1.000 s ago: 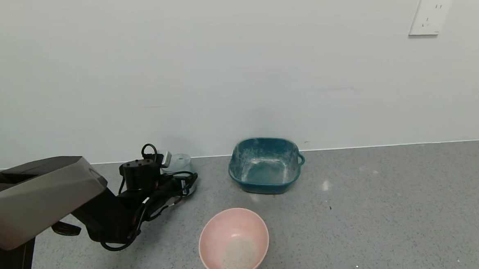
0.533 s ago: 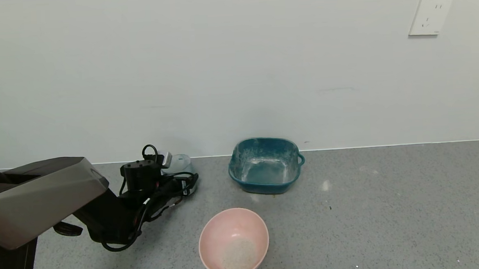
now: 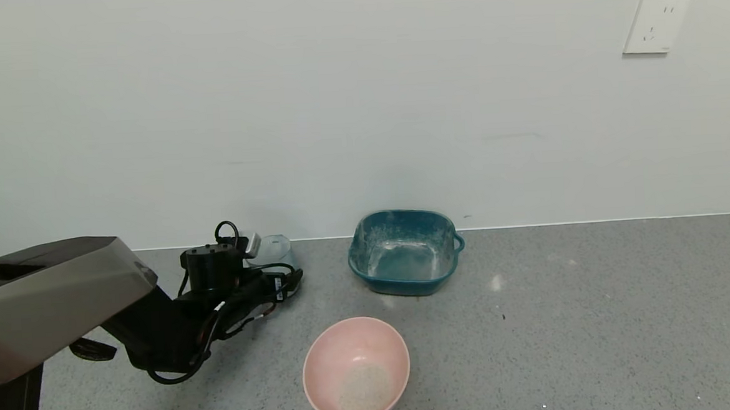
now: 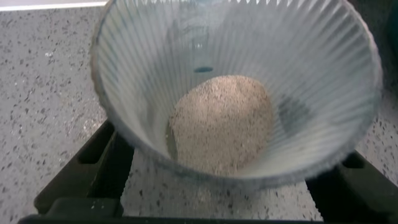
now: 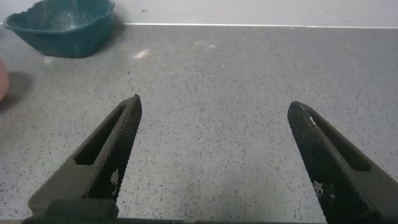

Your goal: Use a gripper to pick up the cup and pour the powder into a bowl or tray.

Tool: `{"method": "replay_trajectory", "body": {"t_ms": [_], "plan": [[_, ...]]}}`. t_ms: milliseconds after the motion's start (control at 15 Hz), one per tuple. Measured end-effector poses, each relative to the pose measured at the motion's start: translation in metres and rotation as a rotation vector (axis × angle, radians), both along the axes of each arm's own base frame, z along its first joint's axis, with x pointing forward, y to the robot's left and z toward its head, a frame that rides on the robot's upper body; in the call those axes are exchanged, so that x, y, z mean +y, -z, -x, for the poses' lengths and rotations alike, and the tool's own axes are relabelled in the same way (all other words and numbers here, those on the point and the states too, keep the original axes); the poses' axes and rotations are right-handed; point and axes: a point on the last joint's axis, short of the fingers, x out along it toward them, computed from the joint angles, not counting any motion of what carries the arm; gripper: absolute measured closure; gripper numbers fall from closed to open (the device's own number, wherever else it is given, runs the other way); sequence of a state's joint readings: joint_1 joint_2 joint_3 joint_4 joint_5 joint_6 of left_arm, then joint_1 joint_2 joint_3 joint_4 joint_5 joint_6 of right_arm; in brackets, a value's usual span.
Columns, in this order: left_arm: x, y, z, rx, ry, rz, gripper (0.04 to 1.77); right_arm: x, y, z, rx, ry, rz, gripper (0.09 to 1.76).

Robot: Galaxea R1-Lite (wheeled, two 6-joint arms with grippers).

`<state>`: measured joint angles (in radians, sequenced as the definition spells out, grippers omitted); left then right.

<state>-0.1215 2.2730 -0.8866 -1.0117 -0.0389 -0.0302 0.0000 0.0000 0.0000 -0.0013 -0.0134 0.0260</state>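
The clear ribbed cup (image 3: 272, 248) is at the back left near the wall, between the open fingers of my left gripper (image 3: 271, 267), whose black wrist and cables hide its lower part. In the left wrist view the cup (image 4: 155, 56) fills the frame, with a heap of whitish-grey powder (image 4: 221, 121) at its bottom. The black fingers (image 4: 93, 163) sit on either side of the cup, open around it. The pink bowl (image 3: 323, 352) stands in front, with some powder (image 3: 363, 389) in it. My right gripper (image 5: 214, 109) is open and empty above the bare counter.
A teal tray (image 3: 403, 252) with a white dusty film stands by the wall, to the right of the cup; it also shows in the right wrist view (image 5: 62, 25). A wall socket (image 3: 655, 24) is at the upper right. The grey counter runs to the right.
My left gripper has opened a little wider around the cup and its base no longer shows below the cables. The left arm has shifted slightly to the left.
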Motion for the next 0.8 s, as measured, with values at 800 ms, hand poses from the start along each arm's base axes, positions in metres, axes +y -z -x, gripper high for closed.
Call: {"method": "replay_trajectory", "body": {"t_ms": [800], "plan": [[0.016, -0.139, 0.093, 0.051, -0.015, -0.012, 0.12, 0.000, 0.000, 0.000, 0.000, 0.000, 0.000, 0.14]]}}
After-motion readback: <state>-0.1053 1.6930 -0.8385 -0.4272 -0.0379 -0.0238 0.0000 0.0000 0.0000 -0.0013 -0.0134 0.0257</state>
